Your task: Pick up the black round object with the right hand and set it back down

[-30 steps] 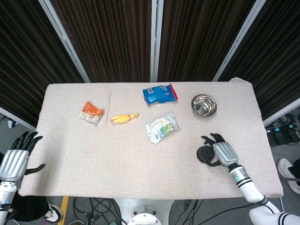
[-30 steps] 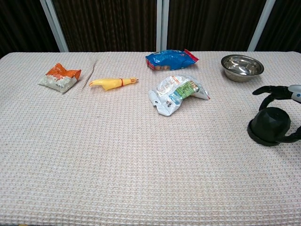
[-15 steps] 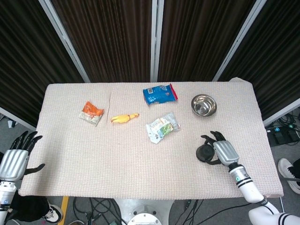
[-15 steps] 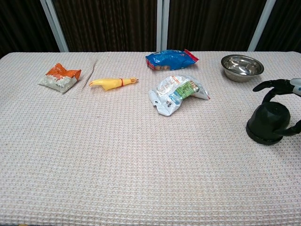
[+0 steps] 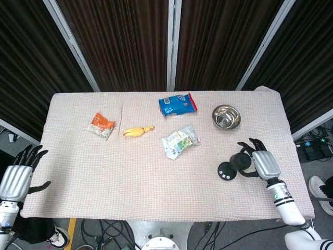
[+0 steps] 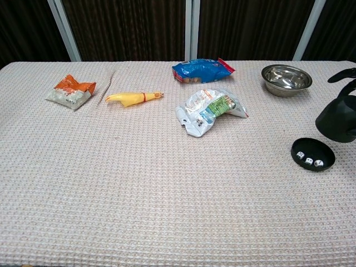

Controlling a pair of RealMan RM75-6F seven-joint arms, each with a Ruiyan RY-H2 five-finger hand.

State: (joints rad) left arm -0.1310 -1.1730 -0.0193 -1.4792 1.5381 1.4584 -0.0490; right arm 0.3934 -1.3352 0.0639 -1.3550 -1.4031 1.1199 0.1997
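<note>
One look: found the black round object [image 5: 241, 161] up off the table [image 5: 130, 172], gripped from its right side by the right hand [image 5: 263, 164], fingers wrapped around its dark wall. Took it for a cup, tipped over somewhat in the head view. Saw below and just to its left a shallow black dish [image 6: 313, 154] lying on the cloth, apart from the cup, with three small white dice [image 6: 309, 159] in it. Judged the lift done and the setting down not yet begun.

Noted a steel bowl [image 5: 226, 116] near, further back, and a crumpled snack packet [image 5: 180, 139] well apart to the left. Found the left hand [image 5: 18, 174] idle off the near-left corner of the table, fingers spread, holding nothing.

Feared a poor landing: tilted or off-centre, liable to catch the dish's rim, flip it and scatter the dice. Feared also a slip off the smooth wall with any easing of the grip while high up, and a knock against the bowl from too wide a swing backward.
</note>
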